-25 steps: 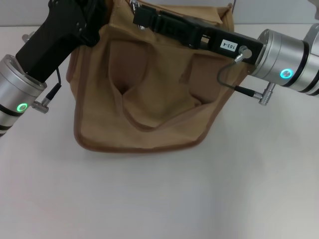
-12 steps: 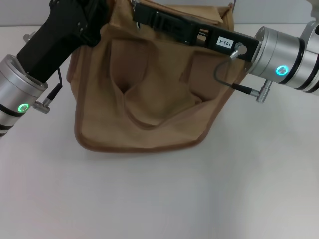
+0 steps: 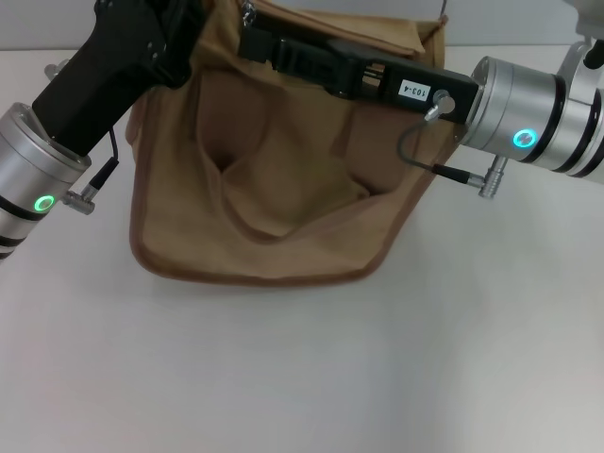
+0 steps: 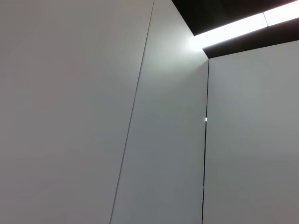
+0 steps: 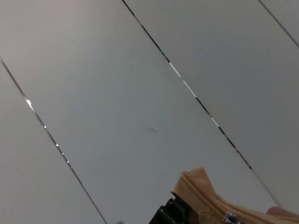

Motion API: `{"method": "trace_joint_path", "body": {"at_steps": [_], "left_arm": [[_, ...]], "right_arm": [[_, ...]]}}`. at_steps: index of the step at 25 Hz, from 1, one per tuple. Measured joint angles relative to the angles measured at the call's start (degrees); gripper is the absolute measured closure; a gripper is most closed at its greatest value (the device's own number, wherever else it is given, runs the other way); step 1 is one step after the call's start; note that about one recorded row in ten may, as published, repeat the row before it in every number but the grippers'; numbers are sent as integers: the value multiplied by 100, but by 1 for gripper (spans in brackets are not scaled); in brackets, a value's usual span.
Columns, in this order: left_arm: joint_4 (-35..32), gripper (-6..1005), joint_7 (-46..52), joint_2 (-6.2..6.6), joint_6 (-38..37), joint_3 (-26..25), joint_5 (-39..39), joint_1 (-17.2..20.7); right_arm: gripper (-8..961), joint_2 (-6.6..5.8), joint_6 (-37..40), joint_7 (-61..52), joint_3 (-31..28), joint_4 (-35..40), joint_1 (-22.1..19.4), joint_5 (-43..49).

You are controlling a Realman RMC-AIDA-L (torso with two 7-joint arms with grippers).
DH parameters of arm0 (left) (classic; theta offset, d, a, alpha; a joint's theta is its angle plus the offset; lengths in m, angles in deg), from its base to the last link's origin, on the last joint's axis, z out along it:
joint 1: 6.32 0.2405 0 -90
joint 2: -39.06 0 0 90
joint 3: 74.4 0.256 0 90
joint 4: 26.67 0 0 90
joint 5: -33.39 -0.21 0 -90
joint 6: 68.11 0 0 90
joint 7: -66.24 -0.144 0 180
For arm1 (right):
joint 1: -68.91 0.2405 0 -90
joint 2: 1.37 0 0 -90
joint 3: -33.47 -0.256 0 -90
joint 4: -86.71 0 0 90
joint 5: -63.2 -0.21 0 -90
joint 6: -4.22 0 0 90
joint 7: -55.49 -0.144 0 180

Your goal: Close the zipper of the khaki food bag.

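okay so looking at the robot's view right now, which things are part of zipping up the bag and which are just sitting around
Part of the job:
- khaki food bag
- zipper along its top edge
- right end effector, reaching across the bag's top
- left end effector, at the bag's upper left corner

Just there:
- white table
- grey wall panels seen from the wrists

Head view: even, diffuse overhead light, white table (image 3: 302, 377) bright but not blown out. Soft faint shadow under the khaki food bag (image 3: 264, 189) along its near edge. Deeper shade in the bag's front fold. Specular highlights on the right arm's silver wrist housing (image 3: 528, 118); a green status LED glows on the left arm, a blue one on the right. Focus is sharp. Left wrist view: pale wall panels, a bright ceiling light strip (image 4: 243, 23) flaring onto the panel below it. Right wrist view: flat grey panels, thin glinting seams, bag edge in focus.
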Motion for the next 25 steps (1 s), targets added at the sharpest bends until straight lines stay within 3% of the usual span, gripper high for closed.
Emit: {"method": "trace_joint_path", "body": {"at_steps": [6,12,23,25], "left_arm": [[-1,971,0,0,-13,0,1,-7],[6,971,1,0,-34,0,1,-16],[15,970,1,0,-49,0,2,3],[17,970,1,0,-50,0,2,11]], "right_arm": [[461,-12,304,-7,-21,-2,-11,-3],[405,-14,221,-13,-31,-12,-6,-6],[427,5,200,168,-42,-5,-45,-122],[487,6,204,388,-9,-25,-76,-254]]}}
